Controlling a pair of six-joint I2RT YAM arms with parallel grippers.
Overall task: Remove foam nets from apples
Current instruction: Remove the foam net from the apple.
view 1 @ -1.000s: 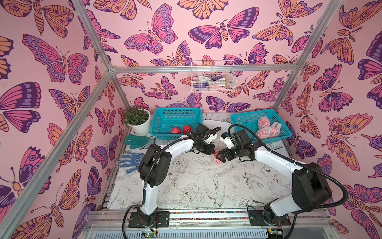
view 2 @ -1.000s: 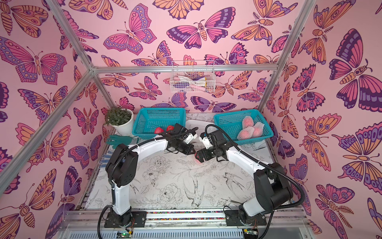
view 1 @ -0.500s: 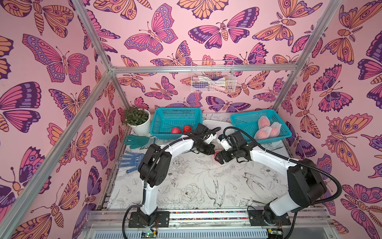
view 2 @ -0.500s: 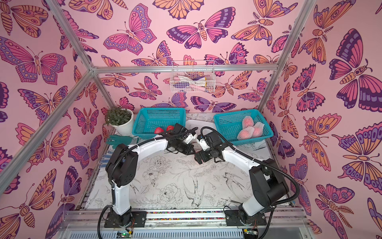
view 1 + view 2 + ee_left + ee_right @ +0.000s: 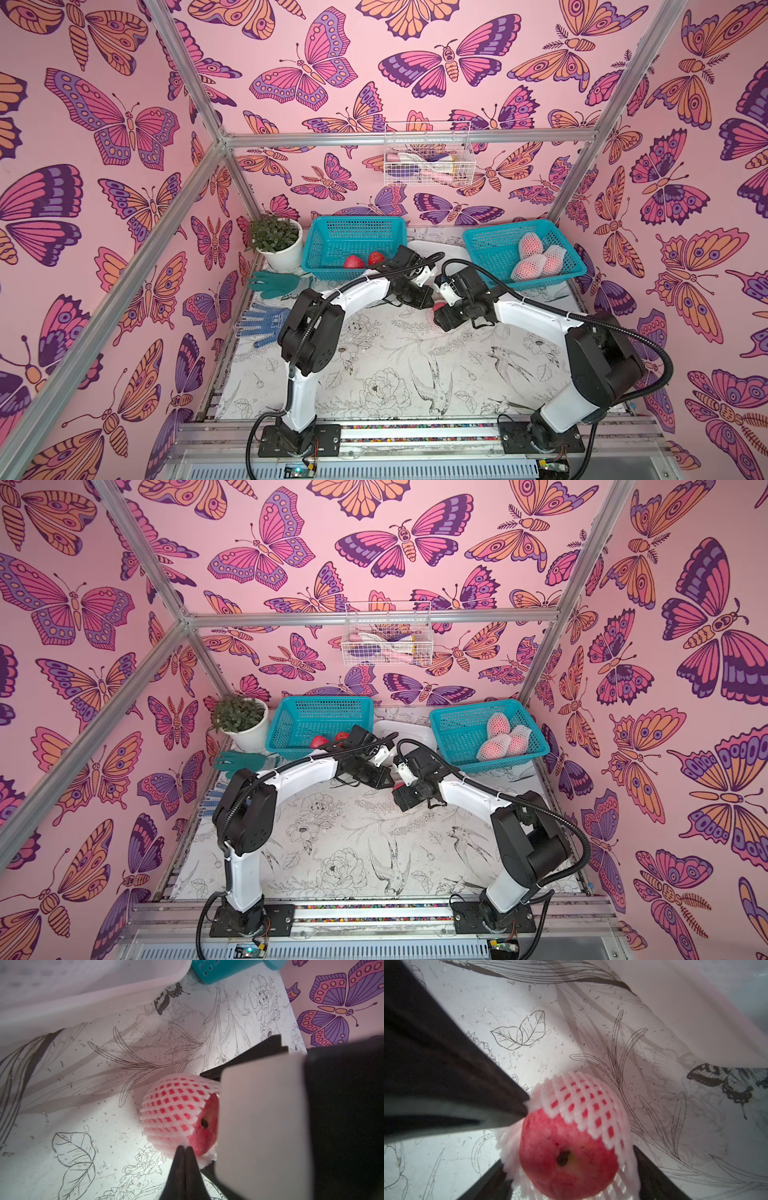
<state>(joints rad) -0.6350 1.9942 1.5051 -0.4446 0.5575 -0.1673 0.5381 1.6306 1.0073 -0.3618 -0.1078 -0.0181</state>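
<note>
Apples stripped of their wrapping are lying in the left basket, two of them, red and bare. Just right of it, the left gripper is keeping its jaws pinched shut on the edge of a net. The white mesh is still covering the far half of one apple, which is resting on the table between the two arms.

The change is happening on the other side. Over the last second the right arm's wrist has been swinging a little toward the left arm. The right gripper is drawing its jaws in from their widest, so they are now standing on either side of the fruit's exposed end. Whether they are already pressing it cannot be told. This is probably the hold being set up, anchoring the fruit while the left arm is pulling the mesh away. Farther right, several wrapped apples are waiting in the right basket, so the job is looking less than half done.

Both top views are hiding the contact behind the arms and giving only a red glimpse. The left wrist view is showing the pinch on the mesh rim. The right wrist view is showing the bare end with its dark dimple and the jaws flanking it.
</note>
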